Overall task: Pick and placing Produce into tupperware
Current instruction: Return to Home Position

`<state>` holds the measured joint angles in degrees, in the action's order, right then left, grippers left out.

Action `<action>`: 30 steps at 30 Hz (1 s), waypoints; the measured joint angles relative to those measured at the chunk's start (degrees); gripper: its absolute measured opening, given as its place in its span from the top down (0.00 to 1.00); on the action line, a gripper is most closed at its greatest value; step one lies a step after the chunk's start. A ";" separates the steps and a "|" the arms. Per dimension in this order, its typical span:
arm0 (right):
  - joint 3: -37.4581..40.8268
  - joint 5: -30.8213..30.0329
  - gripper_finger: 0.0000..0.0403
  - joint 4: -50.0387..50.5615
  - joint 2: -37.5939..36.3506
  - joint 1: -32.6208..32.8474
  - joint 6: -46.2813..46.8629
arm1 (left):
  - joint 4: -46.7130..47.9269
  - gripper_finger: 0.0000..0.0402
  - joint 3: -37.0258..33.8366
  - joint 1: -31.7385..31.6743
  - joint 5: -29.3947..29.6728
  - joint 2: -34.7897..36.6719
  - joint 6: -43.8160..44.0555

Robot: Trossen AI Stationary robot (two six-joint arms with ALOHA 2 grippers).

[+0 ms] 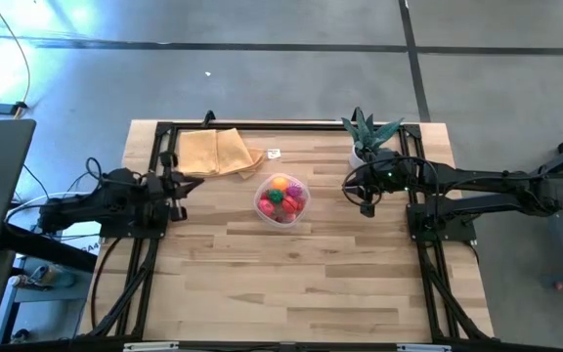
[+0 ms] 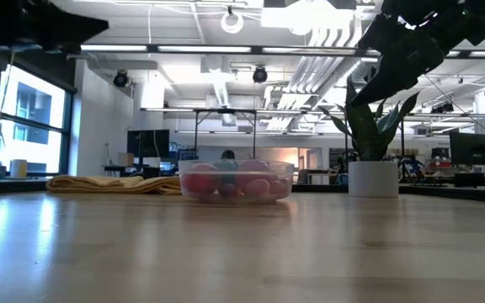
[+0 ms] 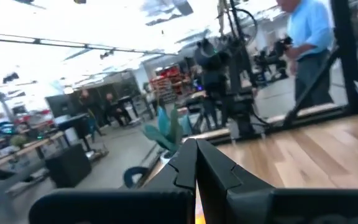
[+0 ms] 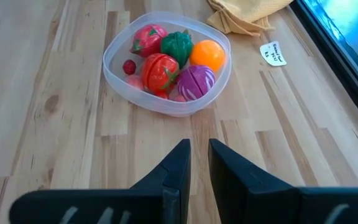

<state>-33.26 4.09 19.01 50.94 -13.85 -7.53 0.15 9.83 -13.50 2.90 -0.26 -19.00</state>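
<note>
The tupperware (image 1: 281, 200), a round clear container, stands on the wooden table's middle; it also shows in the right wrist view (image 4: 114, 74) and the low view (image 2: 236, 181). Inside it lie the produce pieces: two red pieces (image 4: 148, 37) (image 4: 160, 70), a green one (image 4: 177, 45), an orange one (image 4: 207, 54), a purple one (image 4: 196, 81) and a tiny cherry (image 4: 129, 66). My right gripper (image 1: 365, 200) (image 4: 199, 149) hovers to the container's right, empty, with only a narrow gap between its fingers. My left gripper (image 1: 179, 186) (image 3: 196, 155) is shut and empty at the table's left.
A folded yellow cloth (image 1: 221, 154) lies at the far left, with a small paper tag (image 1: 274, 154) beside it. A spiky green plant in a white pot (image 1: 368, 137) stands at the far right, close to my right arm. A person (image 3: 309, 50) stands beyond the table.
</note>
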 joint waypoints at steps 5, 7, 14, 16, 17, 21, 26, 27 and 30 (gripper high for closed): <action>0.00 -0.02 0.89 0.01 0.00 0.00 0.00 | -9.63 1.00 -5.18 0.00 -3.28 0.02 0.27; 0.00 0.00 0.89 0.01 0.00 -0.01 -0.01 | -10.99 1.00 -7.48 0.00 -3.42 -0.06 0.55; 0.00 -0.02 0.89 0.01 0.00 -0.02 -0.01 | -11.97 1.00 -9.31 0.00 -2.88 -0.16 1.30; 0.00 -0.02 0.89 0.01 0.00 0.00 -0.01 | -11.96 1.00 -9.31 0.00 -2.89 -0.14 1.11; 0.00 -0.02 0.89 0.01 0.00 -0.02 0.00 | -11.96 1.00 -9.31 0.00 -2.86 -0.13 0.30; 0.00 -0.02 0.89 0.01 0.00 0.00 -0.02 | -8.94 1.00 -9.31 0.00 -2.23 -0.13 -3.69; 0.00 -0.02 0.89 0.01 0.00 -0.02 0.00 | -0.59 1.00 -9.31 0.00 -2.33 -0.24 -12.04; 0.00 -0.02 0.89 0.01 0.00 -0.02 0.00 | -0.64 1.00 -9.22 0.00 -2.76 -0.85 -12.83; 0.00 -0.02 0.89 0.01 0.00 0.00 -0.01 | -0.33 1.00 -9.14 0.00 -3.15 -1.57 -15.15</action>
<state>-33.26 4.08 19.03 50.94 -13.85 -7.54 -0.19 0.69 -13.50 -0.25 -1.83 -34.15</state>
